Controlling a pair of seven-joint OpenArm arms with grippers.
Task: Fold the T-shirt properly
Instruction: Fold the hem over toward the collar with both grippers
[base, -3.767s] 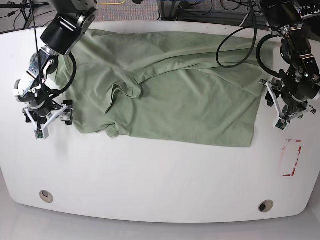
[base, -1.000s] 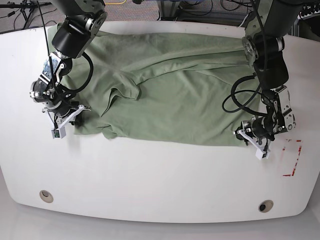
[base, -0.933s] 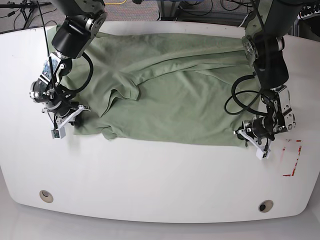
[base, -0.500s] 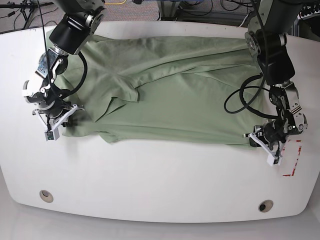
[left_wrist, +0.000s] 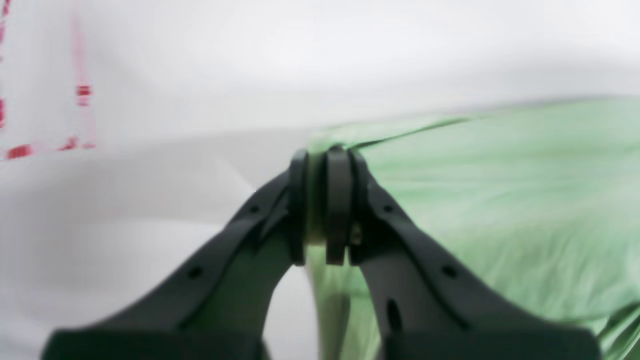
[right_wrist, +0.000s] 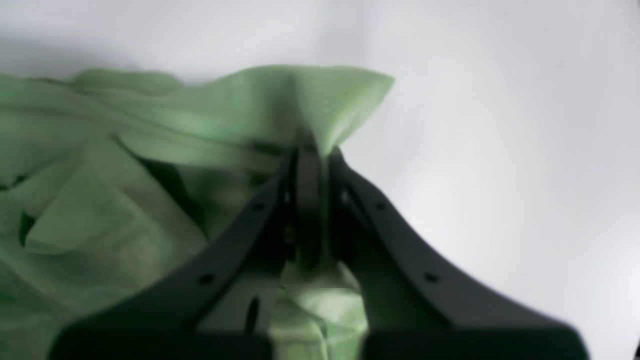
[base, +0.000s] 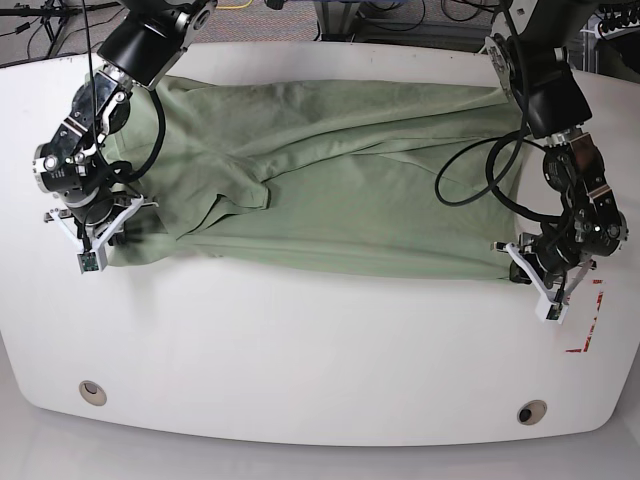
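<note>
The T-shirt lies spread across the far half of the white table. The left gripper is at 4 o'clock in the base view, jaws squeezed tight on the shirt's near corner. The right gripper is at 9 o'clock, jaws pinched on the other near corner. A lump of cloth still sits near the middle. To do this well, both arms should pull apart gently and evenly, keep the edge low, and not let go.
</note>
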